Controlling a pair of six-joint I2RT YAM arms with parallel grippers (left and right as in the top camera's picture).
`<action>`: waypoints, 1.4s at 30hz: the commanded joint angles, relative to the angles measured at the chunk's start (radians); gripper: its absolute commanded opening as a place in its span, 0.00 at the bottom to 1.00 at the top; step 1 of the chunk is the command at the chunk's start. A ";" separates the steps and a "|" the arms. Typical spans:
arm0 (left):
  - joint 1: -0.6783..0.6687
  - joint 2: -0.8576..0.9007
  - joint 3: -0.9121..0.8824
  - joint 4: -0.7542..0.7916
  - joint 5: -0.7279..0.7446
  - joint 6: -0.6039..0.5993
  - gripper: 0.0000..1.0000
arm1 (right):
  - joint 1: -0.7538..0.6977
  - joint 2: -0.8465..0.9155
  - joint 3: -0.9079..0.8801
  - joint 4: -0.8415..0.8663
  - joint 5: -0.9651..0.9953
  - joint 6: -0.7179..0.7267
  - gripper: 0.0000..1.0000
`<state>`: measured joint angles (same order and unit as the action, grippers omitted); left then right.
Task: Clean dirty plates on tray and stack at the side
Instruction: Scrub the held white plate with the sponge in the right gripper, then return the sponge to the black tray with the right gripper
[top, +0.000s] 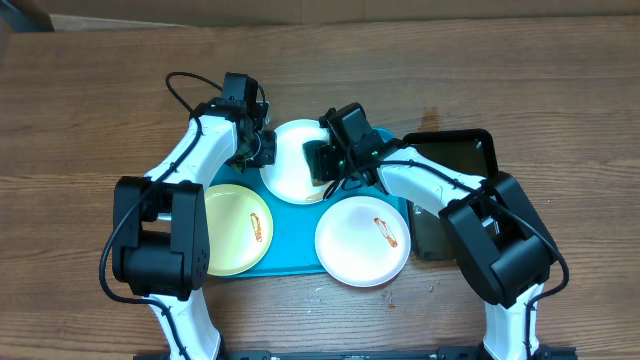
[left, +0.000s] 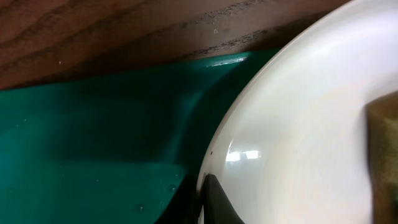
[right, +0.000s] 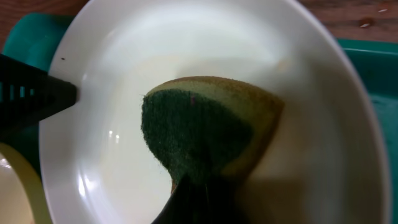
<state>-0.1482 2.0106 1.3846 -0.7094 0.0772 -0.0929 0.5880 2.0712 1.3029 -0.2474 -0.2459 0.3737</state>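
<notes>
Front plates: pale yellow-green plate (top: 238, 230) and white plate (top: 362, 241), each with a reddish smear, on the turquoise tray (top: 296, 235).
Rear white plate (top: 297, 160): glossy, at the tray's far side.
Right gripper (top: 322, 160): clamps a green-faced sponge (right: 199, 134), pressed into the plate.
Left gripper (top: 264, 149): pinches the plate's rim.

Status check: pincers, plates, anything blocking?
Left pincer clamps rear white plate at rim. Right pincer holds sponge in it. Yellow plate, front white plate smeared, on tray. Nothing blocking.

Both arms (top: 200, 145) crowd the far plate (top: 290, 170); the tray (top: 292, 235) middle lies open.
</notes>
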 joint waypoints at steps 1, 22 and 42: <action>-0.004 0.017 -0.009 0.003 -0.002 0.018 0.04 | 0.013 0.039 -0.008 0.034 -0.111 0.056 0.04; -0.003 0.008 0.002 0.001 -0.059 0.014 0.04 | -0.339 -0.319 0.166 -0.470 -0.294 -0.109 0.04; -0.111 -0.402 0.058 0.042 -0.321 0.027 0.04 | -0.477 -0.361 -0.118 -0.916 0.123 -0.134 0.04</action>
<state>-0.2291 1.6741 1.4197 -0.6720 -0.1886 -0.0925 0.1120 1.7252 1.2156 -1.1717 -0.1448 0.2424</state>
